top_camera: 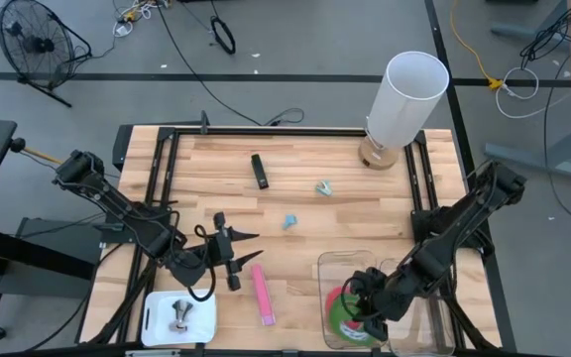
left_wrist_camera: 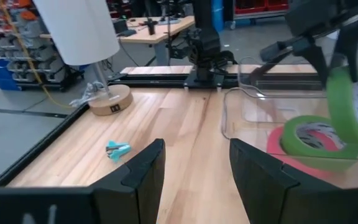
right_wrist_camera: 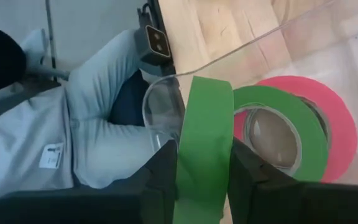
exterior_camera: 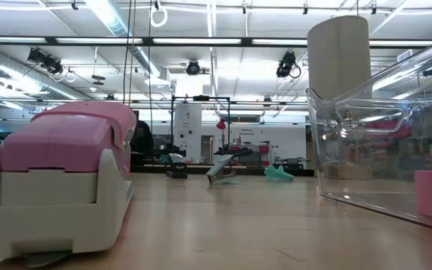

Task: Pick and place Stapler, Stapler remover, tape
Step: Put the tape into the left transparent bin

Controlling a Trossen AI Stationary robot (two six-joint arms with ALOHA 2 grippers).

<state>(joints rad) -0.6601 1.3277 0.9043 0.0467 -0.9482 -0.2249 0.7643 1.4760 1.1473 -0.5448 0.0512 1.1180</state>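
Tape rolls number three: a green roll stands on edge, clamped across its band by the right gripper over the clear bin, above another green roll lying on the red-pink roll. They look light, stiff and easy to pinch. The left gripper hovers, jaws apart, near one pink stapler.

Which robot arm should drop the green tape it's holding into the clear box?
The right one. The right gripper already pinches a green tape roll on edge over the clear bin. The left gripper, open, is by the pink stapler.
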